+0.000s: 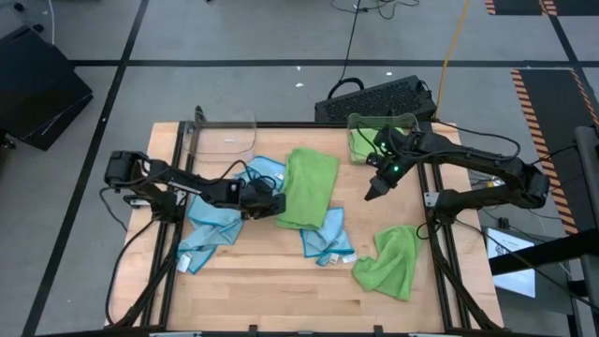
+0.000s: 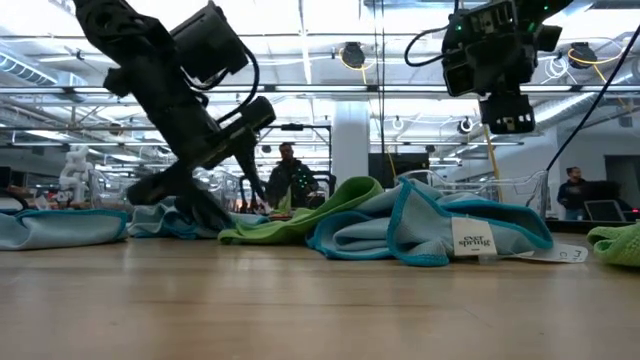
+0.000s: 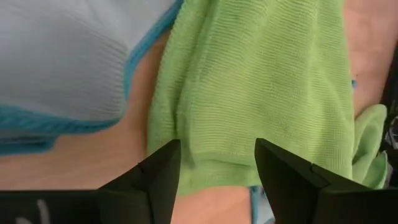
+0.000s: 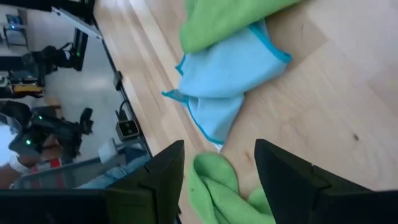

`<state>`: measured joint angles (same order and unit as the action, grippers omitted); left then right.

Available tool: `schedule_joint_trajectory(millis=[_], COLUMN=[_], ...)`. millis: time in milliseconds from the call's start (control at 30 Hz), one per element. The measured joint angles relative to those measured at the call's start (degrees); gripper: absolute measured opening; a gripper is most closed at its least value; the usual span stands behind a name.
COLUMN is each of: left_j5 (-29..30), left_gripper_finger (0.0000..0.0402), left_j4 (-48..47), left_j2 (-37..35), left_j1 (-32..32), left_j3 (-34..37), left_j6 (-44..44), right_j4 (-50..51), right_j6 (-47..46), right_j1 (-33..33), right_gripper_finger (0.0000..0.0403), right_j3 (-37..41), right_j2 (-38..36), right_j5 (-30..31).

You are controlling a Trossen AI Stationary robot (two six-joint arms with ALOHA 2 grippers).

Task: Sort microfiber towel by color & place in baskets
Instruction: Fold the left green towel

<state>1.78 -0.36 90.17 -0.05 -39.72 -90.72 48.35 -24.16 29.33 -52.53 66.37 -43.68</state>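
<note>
Nearest the front edge of the tabletop (image 1: pixel 281 290) lies a bare strip of wood, with a crumpled green towel (image 1: pixel 390 261) by the right edge and a small blue towel (image 1: pixel 326 240) just beyond it. Mid-table, the left gripper (image 1: pixel 272 202) sits low with its fingers spread, straddling the near edge of the long green towel (image 1: pixel 309 185), blue towels (image 1: pixel 211 225) bunched beside it. Farther back, the right gripper (image 1: pixel 373 191) hangs above bare wood, fingers apart and holding nothing, while the two clear baskets (image 1: pixel 227 138) (image 1: pixel 381 134) stand along the far edge, the right one holding green cloth.
</note>
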Motion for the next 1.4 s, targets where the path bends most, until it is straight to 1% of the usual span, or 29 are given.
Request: schedule_joint_trajectory(millis=[200, 367, 467, 600, 833, 900, 1033, 1167, 1233, 1400], left_j5=[-0.31, 0.65, 0.74, 0.87, 0.92, 0.92, -0.05, -1.39, -1.58, -1.73], left_gripper_finger=[0.0207, 0.0206, 0.0192, 0.0143, 0.0028, 0.0009, 0.0007, 0.0004, 0.0003, 0.0003], left_j4=[1.39, 2.73, 2.51, 0.75, -0.13, 0.11, 0.31, 0.43, -1.76, -8.66], left_j2=[3.79, 4.04, 4.06, 4.06, 4.17, 4.22, 3.13, -0.23, -2.16, -5.89], left_j1=[0.02, -0.04, -0.02, -0.09, -0.09, -0.09, -0.09, -0.9, -1.71, -3.66], left_j3=[-0.07, -0.11, -0.09, -0.07, 0.04, 0.04, -0.07, -0.22, -0.24, -0.24], left_j6=[-1.31, -0.93, -0.9, -0.85, 1.3, 1.68, 1.77, 1.91, 1.6, -0.5], right_j4=[-1.21, -1.68, -1.97, -3.28, -5.12, -5.11, -5.08, -4.77, -4.73, -4.85], right_j6=[-0.1, -0.18, -0.13, -0.23, -0.25, -0.25, -0.66, -0.68, -0.68, -0.63], right_j1=[1.56, 3.17, 4.09, 5.43, 7.1, 7.47, 7.84, 7.84, 7.84, 7.84], right_gripper_finger=[0.019, 0.019, 0.019, 0.019, 0.019, 0.019, 0.019, 0.019, 0.019, 0.019], right_j3=[0.0, 0.0, 0.0, 0.0, -0.02, -0.02, -0.02, -0.02, -0.02, -0.02], right_j2=[-0.03, -0.03, -0.03, -0.03, -0.03, -0.03, -0.03, -0.04, -0.03, -0.05], right_j5=[-0.02, -0.04, -0.02, 0.0, 0.05, 0.05, 0.0, -0.31, -1.35, -1.35])
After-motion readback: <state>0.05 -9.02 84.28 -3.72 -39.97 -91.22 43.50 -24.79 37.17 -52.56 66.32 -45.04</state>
